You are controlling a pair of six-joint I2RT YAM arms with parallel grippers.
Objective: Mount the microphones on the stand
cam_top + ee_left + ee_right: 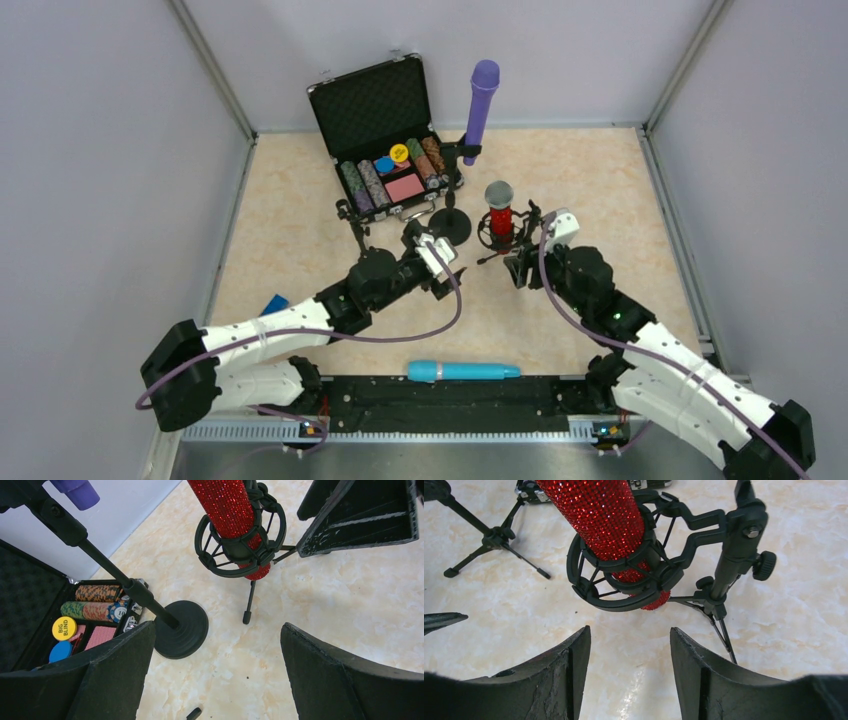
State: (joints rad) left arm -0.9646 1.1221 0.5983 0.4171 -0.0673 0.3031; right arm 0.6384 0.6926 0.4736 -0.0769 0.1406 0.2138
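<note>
Microphone placement is reading as follows. The glittery red microphone (500, 215) is standing upright near the centre of the table (300, 220). Its lower body is sitting inside the ring of a black shock mount (621, 605), which is carried on a small tripod stand (736, 545). The purple microphone (481, 105) is standing upright further back. Its lower end is sitting in the clip of a round-base stand (182, 630), just right of the open poker chip case (370, 100). The light blue microphone (462, 371) is lying flat on its side at the near edge, between the two arm bases and well apart from every stand. A second tripod (494, 540) is standing just near of the case.

The right gripper (629, 630) is hovering just near and right of the red microphone. Its jaws are standing partly apart, with only bare table showing between them. The left gripper (216, 629) is pointing at the same stand from the left, with its jaws spread wide and gripping nothing.
</note>
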